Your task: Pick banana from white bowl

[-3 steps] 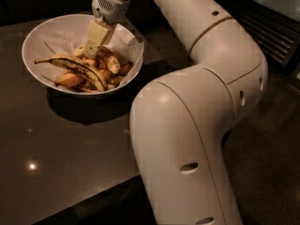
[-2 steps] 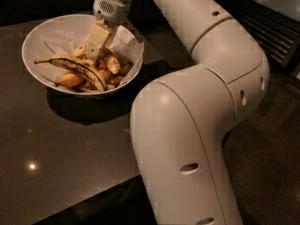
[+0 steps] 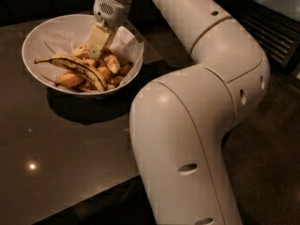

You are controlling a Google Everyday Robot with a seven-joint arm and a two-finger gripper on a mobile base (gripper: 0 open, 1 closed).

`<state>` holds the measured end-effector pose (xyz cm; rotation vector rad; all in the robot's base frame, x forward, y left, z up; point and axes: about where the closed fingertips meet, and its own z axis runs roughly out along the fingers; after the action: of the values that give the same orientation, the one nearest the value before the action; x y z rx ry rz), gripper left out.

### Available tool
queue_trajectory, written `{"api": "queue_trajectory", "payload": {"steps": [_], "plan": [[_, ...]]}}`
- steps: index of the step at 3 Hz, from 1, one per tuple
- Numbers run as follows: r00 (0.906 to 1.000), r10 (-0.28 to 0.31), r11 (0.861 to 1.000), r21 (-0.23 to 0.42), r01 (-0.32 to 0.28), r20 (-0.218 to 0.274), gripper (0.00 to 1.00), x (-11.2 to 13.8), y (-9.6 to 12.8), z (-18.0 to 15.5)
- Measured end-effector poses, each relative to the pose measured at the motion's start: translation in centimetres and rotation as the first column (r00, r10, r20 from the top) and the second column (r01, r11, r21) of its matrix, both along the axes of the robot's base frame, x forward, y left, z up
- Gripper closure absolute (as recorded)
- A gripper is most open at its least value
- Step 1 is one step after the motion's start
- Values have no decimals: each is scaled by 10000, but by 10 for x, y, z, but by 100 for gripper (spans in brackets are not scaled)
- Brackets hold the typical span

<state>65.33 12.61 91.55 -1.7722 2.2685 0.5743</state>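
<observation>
The white bowl (image 3: 42, 36) stands on the dark table at the upper left and holds a pile of fruit. The plump, pale, brown-speckled banana (image 3: 80, 50) lies at the back of the pile, partly hidden behind my gripper. My gripper (image 3: 97, 48) reaches down from the white arm into the bowl, its tip right at the banana's right side and touching the pile. A slimmer banana with long black streaks (image 3: 77, 68) lies across the front of the pile. Orange fruit chunks (image 3: 70, 80) sit under and around it.
The dark glossy table (image 3: 56, 149) runs to an edge at the lower middle. My arm's large white elbow and base links (image 3: 187, 139) fill the right half of the view, close to the bowl's right rim. A dark slatted surface (image 3: 267, 27) is at the far right.
Almost nothing has moved. The gripper stays in the bowl at the speckled banana, perhaps a touch lower.
</observation>
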Motion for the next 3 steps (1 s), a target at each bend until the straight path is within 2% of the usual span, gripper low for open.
{"api": "queue_trajectory", "payload": {"steps": [2, 3], "plan": [[10000, -1, 10000, 2, 1, 2, 99, 0, 0, 0], [9993, -147, 9995, 285, 137, 332, 100, 7, 3, 4]]}}
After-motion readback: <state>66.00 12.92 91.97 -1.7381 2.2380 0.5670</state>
